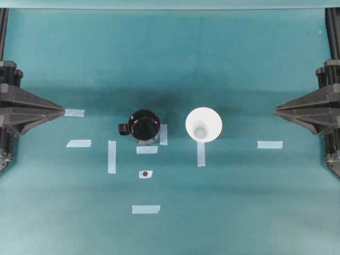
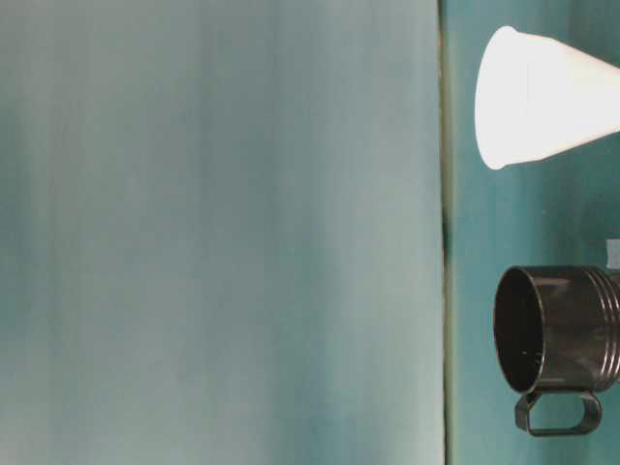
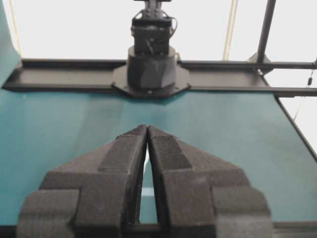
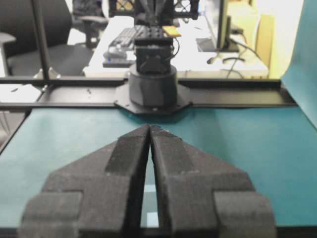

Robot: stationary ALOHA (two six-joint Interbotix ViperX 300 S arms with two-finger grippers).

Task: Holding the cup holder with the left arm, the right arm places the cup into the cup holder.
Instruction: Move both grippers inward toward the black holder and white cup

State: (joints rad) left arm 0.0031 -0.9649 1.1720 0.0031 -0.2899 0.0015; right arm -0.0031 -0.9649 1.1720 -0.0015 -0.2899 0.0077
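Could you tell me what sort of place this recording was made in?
Most likely a robotics lab bench: a teal-covered table marked with pale tape strips, a black frame rail around it, and an office desk with a keyboard and chair behind.

- The cup [image 2: 542,97] is showing at the upper right of the frame, its wide white rim facing left and its body tapering off past the right edge.
- The cup holder [image 2: 562,329] is sitting at the lower right, well apart from the cup, glossy black, its open mouth facing left.
- Its small handle [image 2: 559,414] is pointing toward the bottom edge.
- A teal surface [image 2: 223,232] is filling the left.
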